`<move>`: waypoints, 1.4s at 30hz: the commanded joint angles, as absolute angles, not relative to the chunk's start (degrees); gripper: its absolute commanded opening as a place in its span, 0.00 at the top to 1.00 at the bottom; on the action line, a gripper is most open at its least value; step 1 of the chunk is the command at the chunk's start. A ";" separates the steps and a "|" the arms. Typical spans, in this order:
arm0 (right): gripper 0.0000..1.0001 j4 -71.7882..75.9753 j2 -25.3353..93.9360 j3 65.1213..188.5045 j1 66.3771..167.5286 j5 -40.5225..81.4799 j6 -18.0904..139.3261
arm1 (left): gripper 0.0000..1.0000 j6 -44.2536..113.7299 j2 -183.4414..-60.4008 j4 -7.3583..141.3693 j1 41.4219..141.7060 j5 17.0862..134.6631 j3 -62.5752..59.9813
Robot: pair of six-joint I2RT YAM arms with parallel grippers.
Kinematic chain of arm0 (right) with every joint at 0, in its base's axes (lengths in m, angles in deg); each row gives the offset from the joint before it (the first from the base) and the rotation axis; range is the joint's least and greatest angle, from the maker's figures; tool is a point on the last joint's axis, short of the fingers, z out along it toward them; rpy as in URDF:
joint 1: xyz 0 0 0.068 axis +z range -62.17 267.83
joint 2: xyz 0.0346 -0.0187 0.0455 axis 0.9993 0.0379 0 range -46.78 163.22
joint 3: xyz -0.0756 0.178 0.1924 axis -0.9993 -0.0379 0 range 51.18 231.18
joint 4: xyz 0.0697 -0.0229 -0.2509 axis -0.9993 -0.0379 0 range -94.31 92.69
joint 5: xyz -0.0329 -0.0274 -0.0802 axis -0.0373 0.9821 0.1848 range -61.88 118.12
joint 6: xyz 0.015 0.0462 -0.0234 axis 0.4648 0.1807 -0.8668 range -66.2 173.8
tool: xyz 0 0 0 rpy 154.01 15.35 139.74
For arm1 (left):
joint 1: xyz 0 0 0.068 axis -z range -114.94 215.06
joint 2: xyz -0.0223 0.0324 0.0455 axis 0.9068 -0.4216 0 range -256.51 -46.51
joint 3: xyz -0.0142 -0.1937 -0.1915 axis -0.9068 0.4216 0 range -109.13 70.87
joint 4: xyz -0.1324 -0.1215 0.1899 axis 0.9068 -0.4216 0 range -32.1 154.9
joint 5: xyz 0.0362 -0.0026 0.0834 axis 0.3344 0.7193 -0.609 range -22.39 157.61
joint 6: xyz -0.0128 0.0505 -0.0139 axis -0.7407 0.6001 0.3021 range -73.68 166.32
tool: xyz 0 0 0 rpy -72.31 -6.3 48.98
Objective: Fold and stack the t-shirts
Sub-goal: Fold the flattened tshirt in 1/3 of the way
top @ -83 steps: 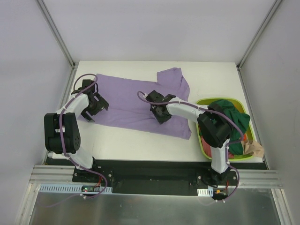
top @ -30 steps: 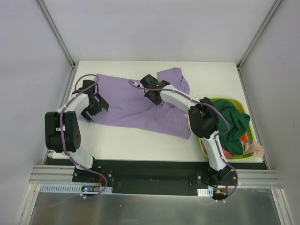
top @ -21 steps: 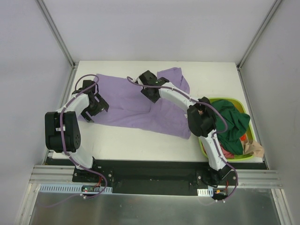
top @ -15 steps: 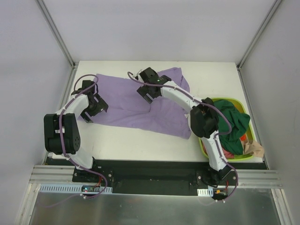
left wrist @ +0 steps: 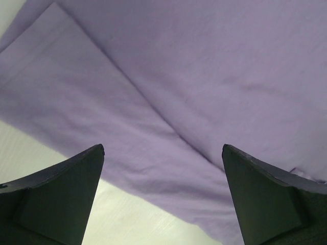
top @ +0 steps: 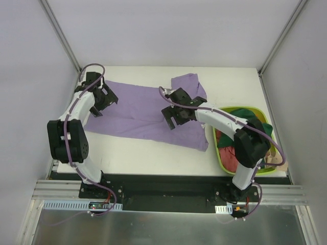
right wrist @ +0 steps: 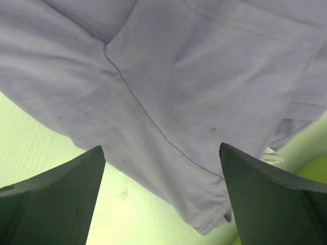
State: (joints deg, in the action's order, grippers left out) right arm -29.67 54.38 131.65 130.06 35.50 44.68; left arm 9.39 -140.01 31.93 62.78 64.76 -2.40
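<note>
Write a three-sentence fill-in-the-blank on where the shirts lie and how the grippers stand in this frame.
1. The spread t-shirt on the table is light ___ in colour.
2. In the lime-green basket lies a bundled t-shirt that is dark ___.
3. The left gripper and the right gripper, both above the spread t-shirt, are ___ and hold nothing.
Missing words: purple; green; open.

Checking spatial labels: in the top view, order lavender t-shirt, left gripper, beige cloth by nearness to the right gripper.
1. lavender t-shirt, directly under the right gripper.
2. left gripper, over the shirt's left end.
3. beige cloth, at the basket's near right corner.
</note>
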 commanded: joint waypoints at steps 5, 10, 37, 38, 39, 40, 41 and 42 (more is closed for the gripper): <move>0.04 -27.99 62.37 132.83 130.01 31.46 48.97 | 0.01 11.69 -151.36 31.07 61.82 65.77 -6.12; 0.04 -27.72 65.10 130.99 130.36 30.40 49.93 | 0.01 11.42 -151.90 31.06 60.32 65.41 -1.47; 0.04 -22.27 50.78 107.61 139.68 33.56 51.24 | 0.01 -4.13 -117.71 28.25 59.70 58.65 38.79; 0.04 -23.14 50.69 107.43 140.29 34.61 52.47 | 0.01 -3.52 -117.45 28.43 59.70 58.56 38.71; 0.04 -23.67 50.52 107.17 140.82 35.32 53.35 | 0.01 -3.26 -117.44 28.34 59.70 58.21 38.36; 0.04 -24.20 50.34 106.99 141.35 36.02 53.62 | 0.01 -2.90 -117.27 28.08 59.70 58.04 37.92; 0.04 -24.55 50.08 106.64 141.79 36.73 55.72 | 0.01 -3.07 -117.09 27.99 59.62 57.77 37.83; 0.04 -24.91 49.90 106.38 142.05 37.17 56.52 | 0.01 -3.25 -117.00 27.81 59.62 57.68 37.83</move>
